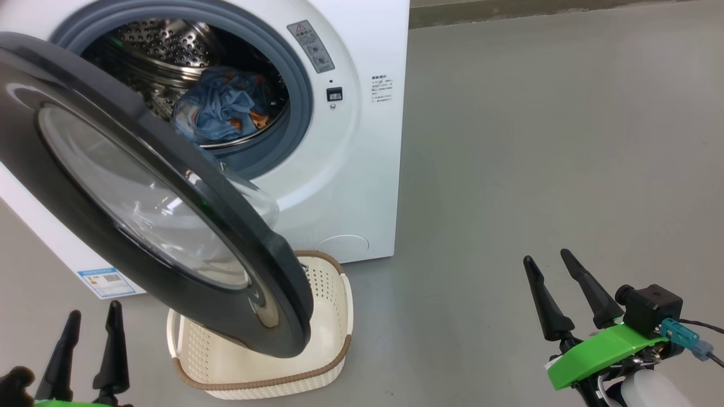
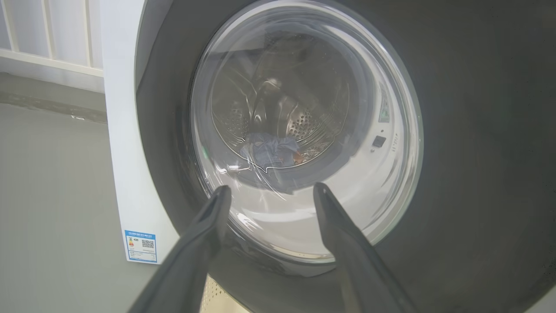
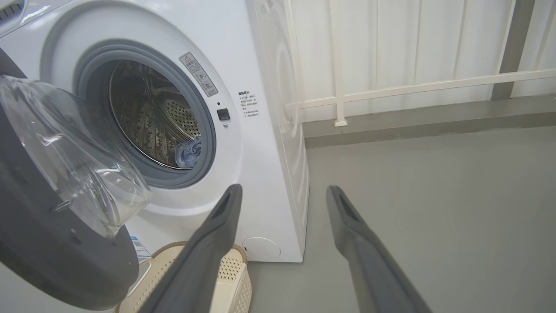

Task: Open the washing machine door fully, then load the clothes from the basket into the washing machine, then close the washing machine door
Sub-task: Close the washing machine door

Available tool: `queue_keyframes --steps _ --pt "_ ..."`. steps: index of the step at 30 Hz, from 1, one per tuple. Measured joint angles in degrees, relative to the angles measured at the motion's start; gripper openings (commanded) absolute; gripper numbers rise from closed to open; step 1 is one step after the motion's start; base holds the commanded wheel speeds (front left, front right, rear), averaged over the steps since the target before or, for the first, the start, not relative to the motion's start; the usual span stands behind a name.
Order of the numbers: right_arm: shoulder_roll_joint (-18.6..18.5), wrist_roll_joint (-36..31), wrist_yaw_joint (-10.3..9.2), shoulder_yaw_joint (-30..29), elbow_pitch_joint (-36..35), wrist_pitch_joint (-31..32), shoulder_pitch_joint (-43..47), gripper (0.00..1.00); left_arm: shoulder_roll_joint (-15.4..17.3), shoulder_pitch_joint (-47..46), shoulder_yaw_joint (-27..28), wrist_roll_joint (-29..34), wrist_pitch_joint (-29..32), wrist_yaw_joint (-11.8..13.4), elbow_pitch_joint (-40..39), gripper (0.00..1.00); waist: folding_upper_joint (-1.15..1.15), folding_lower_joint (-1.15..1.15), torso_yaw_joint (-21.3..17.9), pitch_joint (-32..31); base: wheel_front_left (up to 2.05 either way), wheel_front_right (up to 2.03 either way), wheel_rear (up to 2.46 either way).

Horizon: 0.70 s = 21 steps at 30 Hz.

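I've got the washing machine [image 1: 362, 169] ahead, the washing machine door [image 1: 266, 265] standing half-open above the basket [image 1: 339, 305] on the floor, and the clothes [image 1: 220, 110] bunched in the drum. Left gripper [image 1: 94, 310] is spread wide and empty, pointing at the door glass. Right gripper [image 1: 547, 257] is equally wide, holds nothing, and is raised over the floor.

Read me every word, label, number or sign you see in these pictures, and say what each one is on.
Nothing reads as quotable words; all three prints sit on the big white front-loading washing machine.
Grey warning sticker beside the round opening: a warning triangle, lines below too small.
Small dark print block on the front: too small.
Blue label sticker at the lower corner: a square code, words blurred.
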Motion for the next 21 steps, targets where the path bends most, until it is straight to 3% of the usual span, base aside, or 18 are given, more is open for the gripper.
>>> queue_keyframes --steps 7,21 --pt "-0.01 0.0 0.0 0.0 -0.01 0.0 0.0 1.0 -0.91 0.0 0.08 3.96 -0.92 1.68 0.49 1.0 0.0 0.0 0.04 0.05 0.0 0.0 0.0" --pt "-0.08 0.0 0.0 0.0 -0.01 0.0 -0.2 1.0 -2.19 0.01 1.42 8.54 -1.1 1.93 0.47 1.0 0.0 0.0 0.32 0.15 0.0 0.0 0.0"
